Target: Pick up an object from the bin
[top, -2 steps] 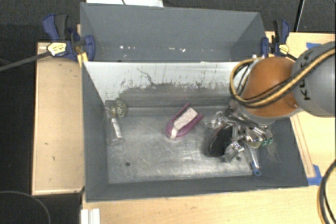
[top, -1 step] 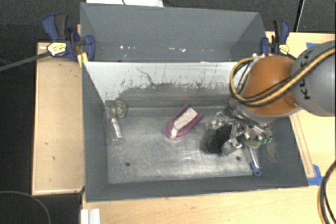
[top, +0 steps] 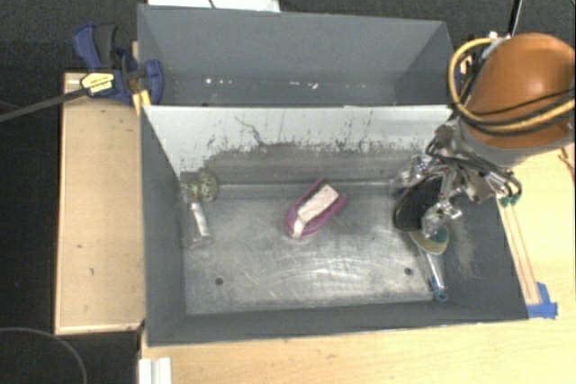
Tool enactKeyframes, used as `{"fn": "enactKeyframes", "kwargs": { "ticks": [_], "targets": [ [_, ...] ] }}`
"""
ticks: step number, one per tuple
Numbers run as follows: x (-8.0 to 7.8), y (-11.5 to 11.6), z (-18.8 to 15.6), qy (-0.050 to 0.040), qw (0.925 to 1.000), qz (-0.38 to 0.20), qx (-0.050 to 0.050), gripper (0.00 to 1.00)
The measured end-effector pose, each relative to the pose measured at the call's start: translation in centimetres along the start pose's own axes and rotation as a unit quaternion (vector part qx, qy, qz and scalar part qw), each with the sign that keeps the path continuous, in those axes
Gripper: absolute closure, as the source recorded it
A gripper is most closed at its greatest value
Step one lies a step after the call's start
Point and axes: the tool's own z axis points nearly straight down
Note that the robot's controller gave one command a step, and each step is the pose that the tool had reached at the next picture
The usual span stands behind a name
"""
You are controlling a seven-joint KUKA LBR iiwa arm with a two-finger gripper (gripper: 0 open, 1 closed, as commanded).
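- The gripper (top: 434,216) is hanging low at the right end of the bin (top: 288,312), just off the right wall and about midway between the far and near walls.
- Whether it is apart, together or clamped on anything, I cannot tell — the wrist hardware is crowding that spot.
- Nothing is showing as lifted, so the pick is looking not yet done; judging by this, the grasp itself and the lift out of the bin are both remaining.
- Two things are lying nearest to it: a dark rounded thing (top: 408,209) touching or just beside its left side, and a slim stick (top: 433,270) running toward the near wall and ending in a blue tip.
- The stick's far end is sitting right under the gripper, where a pale round head seems to be showing — too small to be sure.
- The dark thing is looking smooth and oval, resting flat on the floor.
- Well apart, a purple and white packet (top: 315,209) is lying in the middle of the bin, and a clear little tube (top: 198,220) is lying by the left wall.
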Motion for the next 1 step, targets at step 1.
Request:
{"fn": "enactKeyframes", "kwargs": {
  "ticks": [1],
  "targets": [
    [0.55,-2.58,-9.63,-0.0008,0.9999,0.012,0.001,1.0]
  ]
}}
